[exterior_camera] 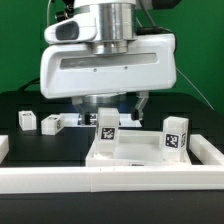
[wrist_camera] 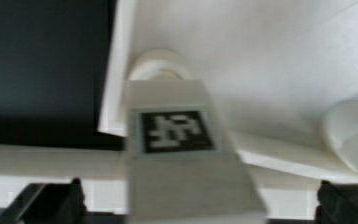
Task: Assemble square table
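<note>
**Asker:** Where's the leg you're working on?

**Me:** Straight under my claw, at six o'clock from it in the exterior view. The leg stands upright on the tabletop, close to one of its edges, with its tag facing the camera.

**Asker:** Are you holding it?

**Me:** No. My claw is released. In the wrist view the fingers sit on either side of the leg with a pale gap showing on each side, so nothing is clenched.

**Asker:** Which way does it run?

**Me:** Its long axis is vertical, in line with my own reach. The wrist view looks down its length to the rounded far end, which meets the tabletop. I judge that the next move depends on this. If I come straight down and close across the leg's two flat sides, I stay centred. If I come in tilted, I would push it sideways. I can't tell whether it is fully seated.

**Asker:** And the other parts?

**Me:** A second leg stands on the tabletop at about four o'clock from mine, well apart from my fingers. Two loose legs lie off the tabletop at nine o'clock. The rail runs along the front, at six o'clock from everything.
</note>
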Controlling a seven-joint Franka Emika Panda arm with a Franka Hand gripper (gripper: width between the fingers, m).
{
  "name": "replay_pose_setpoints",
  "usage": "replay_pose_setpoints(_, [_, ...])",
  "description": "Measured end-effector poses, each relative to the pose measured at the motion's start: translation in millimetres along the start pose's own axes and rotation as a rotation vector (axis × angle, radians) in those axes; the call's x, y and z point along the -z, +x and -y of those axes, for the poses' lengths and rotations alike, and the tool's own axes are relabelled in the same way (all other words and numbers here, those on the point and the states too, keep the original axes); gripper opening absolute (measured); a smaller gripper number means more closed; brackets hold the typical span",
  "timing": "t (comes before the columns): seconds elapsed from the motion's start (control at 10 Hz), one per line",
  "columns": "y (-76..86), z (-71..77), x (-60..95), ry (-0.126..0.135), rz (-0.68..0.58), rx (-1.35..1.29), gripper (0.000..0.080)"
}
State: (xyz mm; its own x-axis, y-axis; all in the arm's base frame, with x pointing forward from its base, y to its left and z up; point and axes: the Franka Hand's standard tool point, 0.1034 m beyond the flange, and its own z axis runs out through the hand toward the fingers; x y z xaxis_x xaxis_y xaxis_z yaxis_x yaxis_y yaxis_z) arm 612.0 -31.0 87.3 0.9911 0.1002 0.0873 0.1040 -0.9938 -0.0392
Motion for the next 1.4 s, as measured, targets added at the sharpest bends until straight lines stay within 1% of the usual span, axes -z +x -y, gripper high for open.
replay_pose_setpoints(0.2, [-1.4,2.4,-0.9,-0.007,-0.016,-0.003,0.0649])
replay_pose_setpoints(0.5, [-3.1,1.9,-4.5,-0.008,-0.014,0.000,0.0649])
replay_pose_setpoints(0.6, [-3.3,1.5,-5.4,-0.009,-0.014,0.007,0.0512])
replay_pose_setpoints(0.7, [-3.3,1.8,-5.7,-0.009,-0.014,0.010,0.0512])
replay_pose_setpoints(0.8, [-3.3,1.8,-5.6,-0.009,-0.014,0.010,0.0374])
replay_pose_setpoints(0.9, [-3.3,1.5,-5.6,-0.009,-0.014,0.010,0.0289])
replay_pose_setpoints(1.2, [-3.2,1.6,-5.6,-0.008,-0.015,-0.009,0.0289])
replay_pose_setpoints(1.4, [-3.0,2.7,-5.6,-0.001,-0.017,-0.150,0.0289])
